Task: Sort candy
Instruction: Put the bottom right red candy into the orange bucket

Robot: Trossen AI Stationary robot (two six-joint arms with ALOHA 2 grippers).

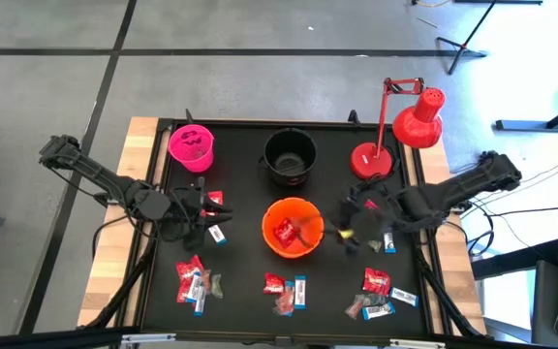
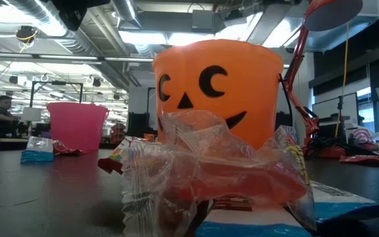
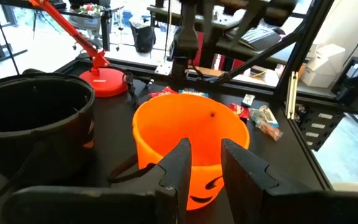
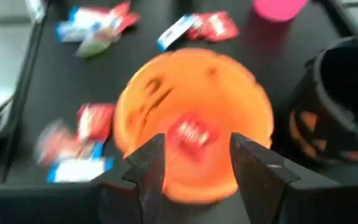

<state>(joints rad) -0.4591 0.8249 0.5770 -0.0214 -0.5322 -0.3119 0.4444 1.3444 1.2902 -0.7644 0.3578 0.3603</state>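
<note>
Right wrist view shows you the right pincer [image 4: 191,158] with its jaws spread wide, hanging over the orange bucket [image 4: 194,118], and a red packet [image 4: 193,134] lying inside between the fingers' line of sight; I judge it is placed there to drop reds into that bucket. On the high view, your left pincer [image 1: 204,211] sits at nine o'clock from the orange bucket, jaws set narrow with nothing visibly held, beside a red packet and a blue-and-white bar [image 1: 217,234]. More candy lies in clusters along the worktop [image 1: 240,199] edge from five to seven o'clock. The pink bucket [image 1: 192,147] and black bucket [image 1: 290,155] stand at eleven and twelve.
</note>
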